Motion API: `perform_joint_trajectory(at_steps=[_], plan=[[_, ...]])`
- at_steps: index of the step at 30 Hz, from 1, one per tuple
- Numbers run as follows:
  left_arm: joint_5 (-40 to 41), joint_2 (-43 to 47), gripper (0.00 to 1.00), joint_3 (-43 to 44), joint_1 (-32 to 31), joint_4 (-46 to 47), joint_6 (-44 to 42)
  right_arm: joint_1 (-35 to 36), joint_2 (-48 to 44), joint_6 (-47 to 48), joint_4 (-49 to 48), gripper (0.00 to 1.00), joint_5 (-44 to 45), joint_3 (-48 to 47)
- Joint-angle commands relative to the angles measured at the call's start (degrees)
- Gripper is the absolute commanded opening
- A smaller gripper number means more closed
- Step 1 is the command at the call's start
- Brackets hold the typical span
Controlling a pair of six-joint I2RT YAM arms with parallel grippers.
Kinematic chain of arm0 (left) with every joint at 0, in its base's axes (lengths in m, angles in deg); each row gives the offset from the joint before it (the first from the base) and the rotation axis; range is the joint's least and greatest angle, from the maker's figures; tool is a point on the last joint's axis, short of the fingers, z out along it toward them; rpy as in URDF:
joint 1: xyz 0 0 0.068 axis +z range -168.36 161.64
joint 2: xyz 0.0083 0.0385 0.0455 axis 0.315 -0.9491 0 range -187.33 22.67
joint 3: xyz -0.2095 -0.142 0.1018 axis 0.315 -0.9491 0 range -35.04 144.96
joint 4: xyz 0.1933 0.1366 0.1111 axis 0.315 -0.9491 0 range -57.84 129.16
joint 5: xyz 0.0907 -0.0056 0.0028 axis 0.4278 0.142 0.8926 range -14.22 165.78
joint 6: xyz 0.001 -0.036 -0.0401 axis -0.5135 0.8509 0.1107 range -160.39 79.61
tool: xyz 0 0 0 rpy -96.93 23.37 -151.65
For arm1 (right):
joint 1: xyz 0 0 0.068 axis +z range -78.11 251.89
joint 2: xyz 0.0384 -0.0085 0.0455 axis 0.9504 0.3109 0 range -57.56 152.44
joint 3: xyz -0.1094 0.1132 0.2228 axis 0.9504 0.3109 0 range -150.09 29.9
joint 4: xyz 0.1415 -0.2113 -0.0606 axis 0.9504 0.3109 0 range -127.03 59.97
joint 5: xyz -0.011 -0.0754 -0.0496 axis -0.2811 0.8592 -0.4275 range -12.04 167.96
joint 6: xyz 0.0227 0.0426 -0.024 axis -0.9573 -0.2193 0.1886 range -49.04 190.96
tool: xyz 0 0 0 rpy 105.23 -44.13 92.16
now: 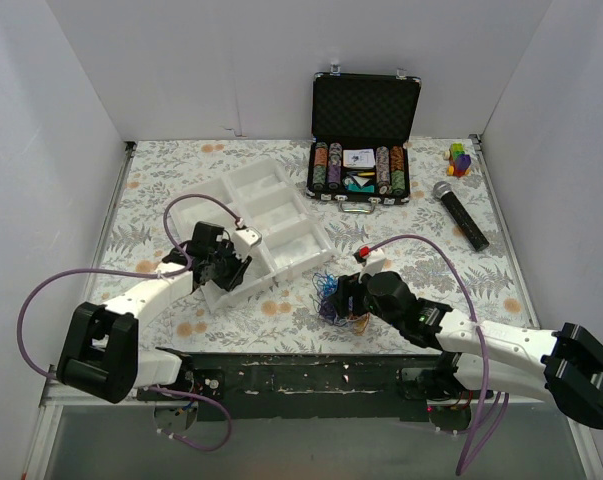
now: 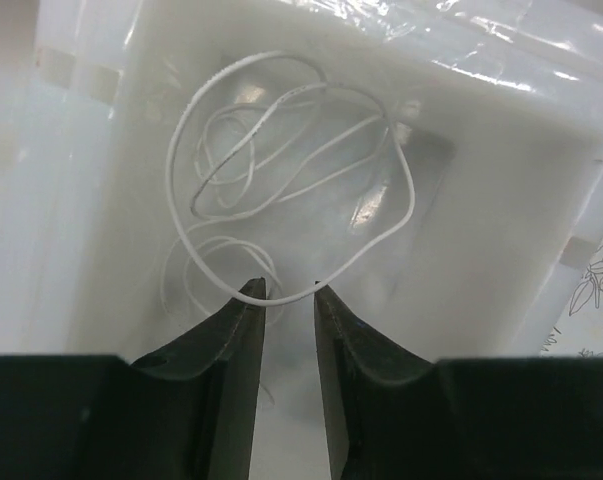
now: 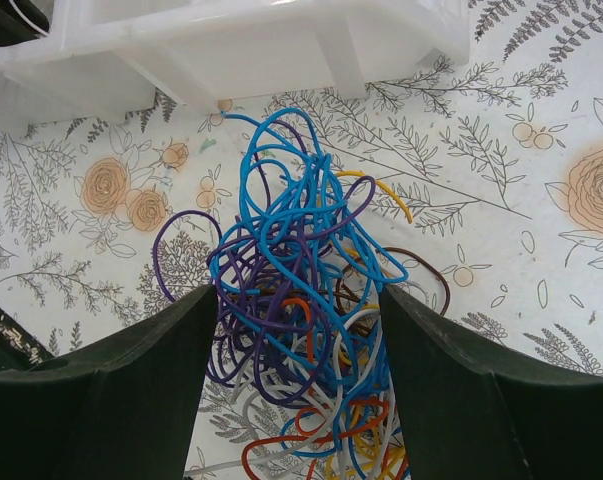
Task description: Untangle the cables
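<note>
A fist-sized tangle of cables [image 3: 281, 240] in blue, purple, orange, grey and yellow lies on the flowered tablecloth, near the front of the table [image 1: 331, 300]. My right gripper [image 3: 298, 300] is open, with one finger on each side of the tangle. Over the near-end compartment of the white tray [image 2: 501, 200], my left gripper [image 2: 290, 290] stands with its jaws a little apart. A thin white cable [image 2: 291, 180] lies in loose loops on that compartment's floor. Its lowest loop runs just across the fingertips and is not pinched.
The white divided tray [image 1: 276, 215] sits left of centre, its corner just beyond the tangle [image 3: 231, 40]. An open black case of poker chips [image 1: 366, 140] stands at the back. A microphone [image 1: 461, 215] and a small coloured block puzzle [image 1: 460, 158] lie at the right.
</note>
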Motion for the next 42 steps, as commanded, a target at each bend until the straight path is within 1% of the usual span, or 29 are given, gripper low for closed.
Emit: perform_joint_trajectory(at_steps=[1, 5, 14, 17, 19, 24, 28, 31, 35, 38, 39, 41, 42], plan=[[1.05, 0.83, 0.32, 1.32, -0.64, 1.22, 0.16, -0.33, -1.66, -0.38, -1.24, 0.74, 1.06, -1.37], [-0.26, 4.43, 0.44, 2.46, -0.64, -1.58, -0.37, -0.41, -1.84, -0.20, -1.24, 0.74, 1.06, -1.37], [-2.99, 10.76, 0.59, 7.91, -0.64, -10.99, -0.89, -0.41, -1.58, -0.47, -1.77, 0.74, 0.27, -1.28], [-4.48, 12.17, 0.59, 9.32, -0.64, -13.54, -1.33, -0.33, -2.10, -0.55, -1.59, 0.74, 0.27, -1.28], [-5.71, 12.96, 0.57, 10.29, -0.64, -14.69, -1.60, -0.41, -2.45, -0.55, -1.50, 0.74, 0.27, -1.28], [-9.57, 14.19, 0.57, 12.48, -0.64, -14.69, -1.07, -0.41, -3.51, -0.29, -0.54, 0.74, 0.71, -1.72], [-13.79, 14.28, 0.59, 15.56, -0.64, -14.60, -2.74, -0.50, -4.65, 0.24, 0.87, 0.74, 1.41, -1.98], [-15.91, 13.76, 0.60, 16.27, -1.33, -13.29, -3.53, -0.59, -5.35, 0.33, 1.66, 0.74, 1.77, -1.90], [-17.05, 12.53, 0.60, 15.22, -4.93, -10.39, -3.80, -1.12, -5.62, 0.33, 2.98, 0.74, 2.55, -2.51], [-16.36, 12.35, 0.62, 12.41, -10.46, -5.48, -3.36, -1.64, -6.32, 0.24, 4.38, 0.74, 3.52, -2.95], [-15.31, 12.35, 0.63, 11.01, -12.65, -3.81, -3.53, -1.91, -6.93, 0.24, 4.91, 0.74, 3.79, -3.04], [-13.20, 12.09, 0.69, 8.19, -18.36, 0.84, -4.32, -2.43, -8.51, 0.24, 5.79, 0.74, 4.05, -2.86], [-11.88, 11.74, 0.72, 7.31, -19.61, 3.30, -4.58, -2.70, -9.13, 0.24, 6.40, 0.74, 3.97, -2.78]])
